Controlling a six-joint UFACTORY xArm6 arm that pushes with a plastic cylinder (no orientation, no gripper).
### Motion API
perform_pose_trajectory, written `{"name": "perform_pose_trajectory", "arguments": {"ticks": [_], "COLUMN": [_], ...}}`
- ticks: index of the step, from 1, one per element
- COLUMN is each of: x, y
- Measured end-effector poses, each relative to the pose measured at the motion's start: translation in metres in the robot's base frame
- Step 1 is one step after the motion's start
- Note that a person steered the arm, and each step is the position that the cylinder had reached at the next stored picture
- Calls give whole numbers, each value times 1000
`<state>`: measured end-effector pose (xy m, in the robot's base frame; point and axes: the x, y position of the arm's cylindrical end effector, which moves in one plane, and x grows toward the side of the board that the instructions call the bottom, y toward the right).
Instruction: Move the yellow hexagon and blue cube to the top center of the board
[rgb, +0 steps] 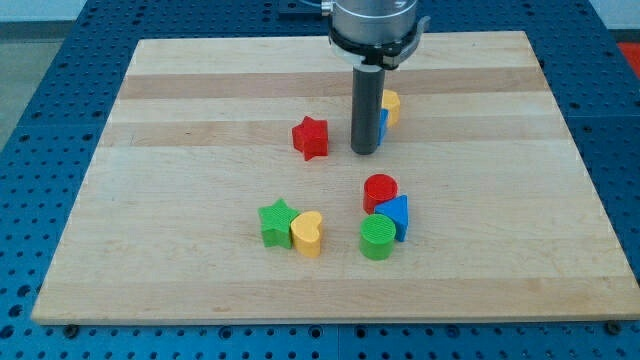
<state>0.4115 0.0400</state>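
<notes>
Right now my tip (365, 152) presses beside the yellow hexagon (391, 105) and blue cube (383, 125), near the board's top centre; no gripper, just a rod, placed to shove them upward.

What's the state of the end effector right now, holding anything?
No gripper here: my tip holds nothing. It sits on the board, just left of the blue cube and yellow hexagon, which it partly hides; whether it touches them cannot be told.
</notes>
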Motion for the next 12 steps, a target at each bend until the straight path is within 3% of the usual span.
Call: {"name": "perform_pose_trajectory", "arguments": {"ticks": [5,9,12], "x": [-65,-128,-131], "y": [62,74,65]}}
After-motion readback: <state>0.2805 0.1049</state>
